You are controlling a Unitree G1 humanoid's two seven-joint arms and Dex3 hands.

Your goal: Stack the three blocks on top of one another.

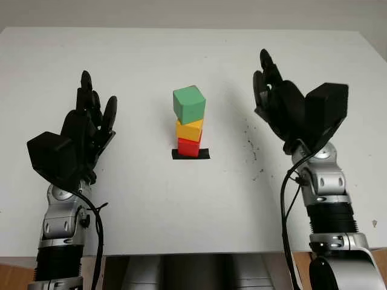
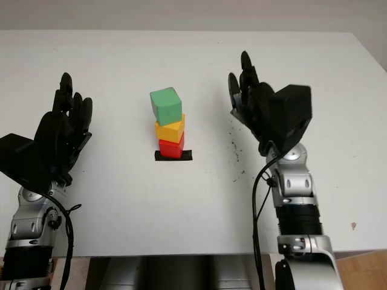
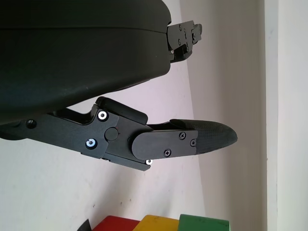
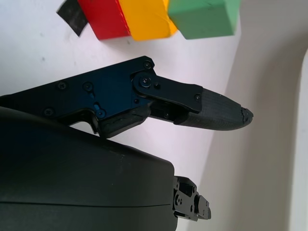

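Three matte cube blocks stacked mid-table on white table (image 1: 193,54): red block (image 1: 188,147) at bottom, sitting on flat black tape patch (image 1: 190,154); yellow block (image 1: 189,129) on it, corners rounded; green block (image 1: 189,103) on top, twisted and offset against yellow one. Tower leans slightly. Left hand (image 1: 84,130), glossy black shell, well left of stack, fingers extended, holding nothing. Right hand (image 1: 284,106) well right of stack, fingers extended, holding nothing. Dark specks on table near right hand.

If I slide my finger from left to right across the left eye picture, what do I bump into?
Left hand → the stack of blocks on the black marker: red block, yellow block, green block on top → right hand. Both hands are open.
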